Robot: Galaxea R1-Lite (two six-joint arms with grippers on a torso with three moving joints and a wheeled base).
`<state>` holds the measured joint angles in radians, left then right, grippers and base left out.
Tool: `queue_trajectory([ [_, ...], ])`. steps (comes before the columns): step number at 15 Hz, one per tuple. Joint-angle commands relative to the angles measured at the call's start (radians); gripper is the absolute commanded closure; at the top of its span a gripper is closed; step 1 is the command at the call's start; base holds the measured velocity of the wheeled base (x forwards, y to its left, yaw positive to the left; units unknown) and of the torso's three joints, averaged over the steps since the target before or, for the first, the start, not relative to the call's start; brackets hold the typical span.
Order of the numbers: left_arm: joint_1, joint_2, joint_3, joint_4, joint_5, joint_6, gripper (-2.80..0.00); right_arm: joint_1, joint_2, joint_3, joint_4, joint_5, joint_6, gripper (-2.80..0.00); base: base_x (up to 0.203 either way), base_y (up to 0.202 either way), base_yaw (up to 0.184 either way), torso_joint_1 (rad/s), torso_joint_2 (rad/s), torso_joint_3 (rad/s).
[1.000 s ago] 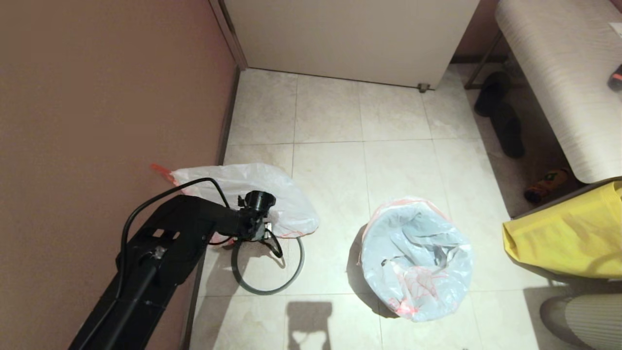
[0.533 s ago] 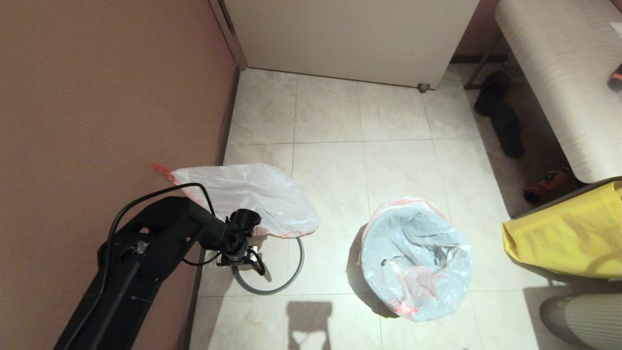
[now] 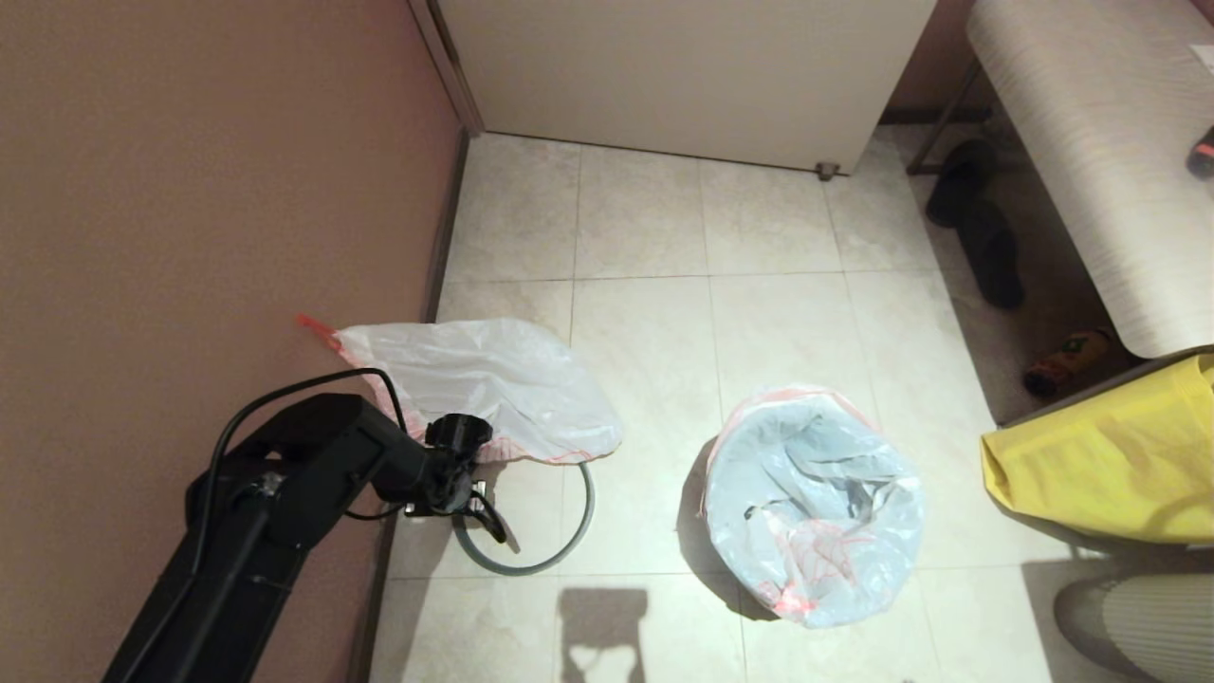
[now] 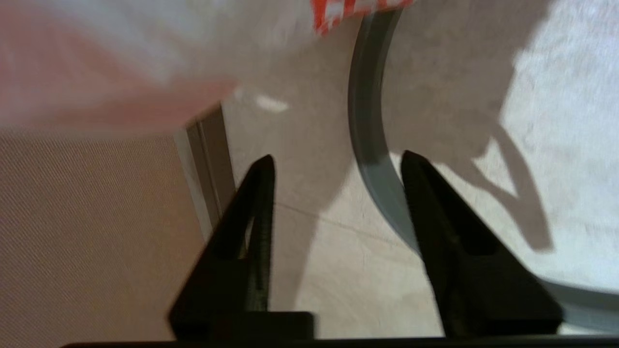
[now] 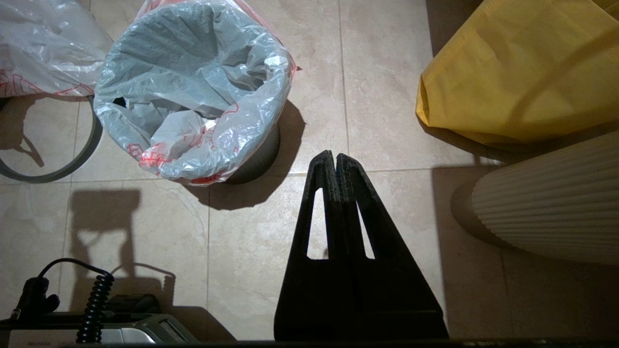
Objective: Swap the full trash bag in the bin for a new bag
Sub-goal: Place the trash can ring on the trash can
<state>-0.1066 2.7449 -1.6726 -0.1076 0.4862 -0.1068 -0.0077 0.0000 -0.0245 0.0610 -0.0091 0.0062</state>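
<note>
Full trash bag (image 3: 484, 384) slumped on floor tiles against left wall, its near edge draped over grey rim ring (image 3: 560, 550). Left gripper (image 4: 338, 162) low above tile at ring's left arc, fingers apart, clamping nothing. Bin (image 3: 814, 503) to right, lined with new bag (image 5: 193, 96). Right gripper (image 5: 335, 157) parked near, fingers pressed together.

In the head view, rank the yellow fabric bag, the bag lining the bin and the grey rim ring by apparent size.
1. Yellow fabric bag, cropped, and the new bag lining the bin look alike; unranked.
2. Grey rim ring, partly hidden.
</note>
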Motion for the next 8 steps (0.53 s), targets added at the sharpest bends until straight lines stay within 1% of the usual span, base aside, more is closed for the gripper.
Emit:
queue_trajectory([
  [1,0.002,0.066,-0.073,0.018,0.048,-0.001,-2.80,0.000,0.002,0.000,0.000,0.000,0.000,0.00,0.000,0.000,0.000,0.000,0.00,0.000],
  [4,0.007,0.134,-0.188,0.048,0.087,-0.001,-2.80,0.000,0.002,0.000,0.000,0.000,0.000,0.00,0.000,0.000,0.000,0.000,0.00,0.000],
  [6,0.011,0.172,-0.264,0.133,0.089,-0.006,-2.80,0.000,0.002,0.000,0.000,0.000,0.000,0.00,0.000,0.000,0.000,0.000,0.00,0.000],
  [7,0.011,0.193,-0.285,0.158,0.089,-0.001,-2.80,0.000,0.002,0.000,0.000,0.000,0.000,0.00,0.000,0.000,0.000,0.000,0.00,0.000],
  [8,0.013,0.199,-0.292,0.163,0.079,0.024,-2.80,0.000,0.002,0.000,0.000,0.000,0.000,0.00,0.000,0.000,0.000,0.000,0.00,0.000],
])
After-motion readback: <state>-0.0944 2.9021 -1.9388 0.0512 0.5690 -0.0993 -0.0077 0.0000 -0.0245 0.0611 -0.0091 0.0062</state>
